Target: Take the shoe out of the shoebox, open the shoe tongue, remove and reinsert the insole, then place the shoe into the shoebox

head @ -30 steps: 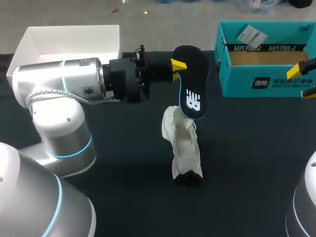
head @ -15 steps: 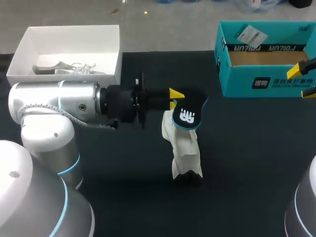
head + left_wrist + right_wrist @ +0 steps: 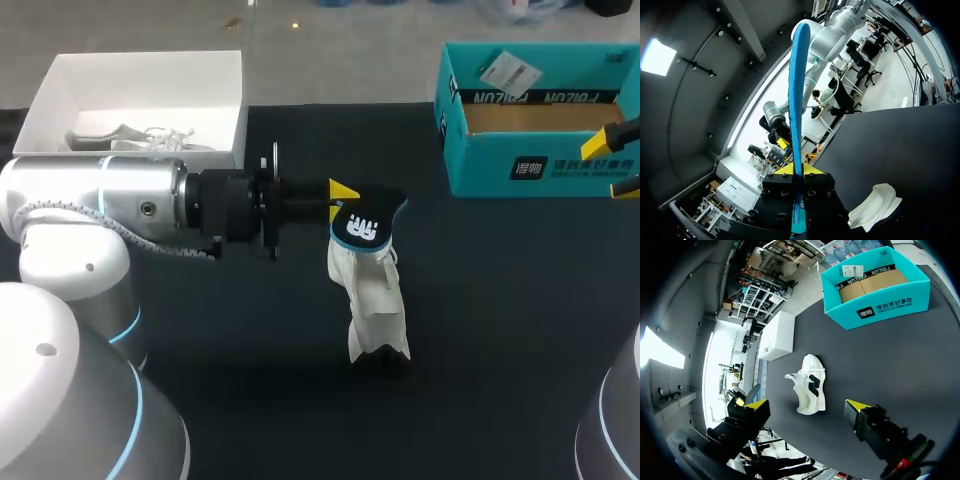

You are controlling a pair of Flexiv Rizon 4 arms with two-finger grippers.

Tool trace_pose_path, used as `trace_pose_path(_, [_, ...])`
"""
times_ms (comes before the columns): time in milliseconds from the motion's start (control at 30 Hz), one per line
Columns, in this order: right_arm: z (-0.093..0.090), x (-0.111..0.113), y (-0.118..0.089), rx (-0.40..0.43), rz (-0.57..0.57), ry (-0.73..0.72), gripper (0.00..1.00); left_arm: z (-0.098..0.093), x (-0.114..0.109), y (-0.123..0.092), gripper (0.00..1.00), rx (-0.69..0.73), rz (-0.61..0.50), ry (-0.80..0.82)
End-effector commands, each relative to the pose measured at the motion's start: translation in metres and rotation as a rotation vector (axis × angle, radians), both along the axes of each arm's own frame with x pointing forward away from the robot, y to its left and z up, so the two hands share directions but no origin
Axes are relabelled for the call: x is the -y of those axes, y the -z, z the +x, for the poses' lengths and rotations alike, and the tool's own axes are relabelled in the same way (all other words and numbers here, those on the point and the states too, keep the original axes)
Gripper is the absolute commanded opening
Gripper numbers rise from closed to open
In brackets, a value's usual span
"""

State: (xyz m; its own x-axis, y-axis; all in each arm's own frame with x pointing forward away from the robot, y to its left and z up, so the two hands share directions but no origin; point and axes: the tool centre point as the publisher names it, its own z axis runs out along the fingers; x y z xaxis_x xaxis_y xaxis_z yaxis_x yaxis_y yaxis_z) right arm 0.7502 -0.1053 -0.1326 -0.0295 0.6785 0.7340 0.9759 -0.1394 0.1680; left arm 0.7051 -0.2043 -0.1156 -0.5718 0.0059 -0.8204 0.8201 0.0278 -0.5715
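1. Shoe point(image 3: 372, 310) location: we find it on the dark table point(image 3: 500, 350), near the middle and well apart from both boxes.
2. Left arm point(image 3: 100, 200): it comes in from our left side and lies level above the table, with its wrist pointing toward the middle. Only a curved part of the right arm point(image 3: 620, 410) shows at our right corner.
3. Shoebox point(image 3: 520, 170): the teal, open-topped box stands at the far right of the table. Its brown inner floor is visible, and a white label lies at the far wall.
4. White box point(image 3: 140, 80): it stands open at the far left, beyond the left arm. A pale object point(image 3: 130, 138) lies inside; we cannot identify it.
5. Shoe detail: the upper is white, and the right wrist view shows a dark marking on its side. The near end points toward us.
6. Insole point(image 3: 365, 225): it is dark with a blue edge and a white mark. In the head view its lower end overlaps the far end of the shoe; we cannot tell whether the two touch. In the left wrist view it appears edge-on, rising straight out from between the fingers.
7. Left gripper point(image 3: 348, 200): both yellow tips clamp the insole from two sides.
8. Right gripper point(image 3: 618, 162): it hangs at the right edge, in front of the shoebox. Its fingers are spread wide and hold nothing.
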Motion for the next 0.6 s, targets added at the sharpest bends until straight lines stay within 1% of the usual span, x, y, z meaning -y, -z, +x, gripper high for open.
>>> trace_pose_path(33, [-0.001, 0.000, 0.000, -0.001, -0.002, 0.002, 1.00, 0.000, 0.000, 0.000, 0.00, 0.000, 0.002, -0.001])
trace_pose_path(67, [-0.001, 0.000, 0.000, -0.001, -0.002, 0.002, 1.00, 0.000, 0.000, 0.000, 0.00, 0.000, 0.002, -0.001])
trace_pose_path(100, [-0.001, 0.000, 0.000, -0.001, -0.002, 0.002, 1.00, -0.004, 0.005, 0.007, 0.00, -0.034, 0.012, 0.034])
trace_pose_path(200, [-0.001, 0.000, 0.000, -0.001, -0.002, 0.002, 1.00, -0.013, 0.016, 0.032, 0.00, -0.102, 0.052, 0.075])
trace_pose_path(267, [-0.001, 0.000, 0.000, -0.001, -0.002, 0.002, 1.00, -0.019, 0.020, 0.049, 0.00, -0.142, 0.048, 0.086])
trace_pose_path(367, [-0.001, 0.000, 0.000, -0.001, -0.002, 0.002, 1.00, -0.027, 0.025, 0.068, 0.00, -0.180, 0.064, 0.083])
trace_pose_path(433, [-0.001, 0.000, 0.000, -0.001, -0.002, 0.002, 1.00, -0.033, 0.028, 0.084, 0.00, -0.210, 0.070, 0.090])
trace_pose_path(600, [-0.001, 0.000, 0.000, -0.001, -0.002, 0.002, 1.00, -0.045, 0.041, 0.116, 0.00, -0.267, 0.092, 0.119])
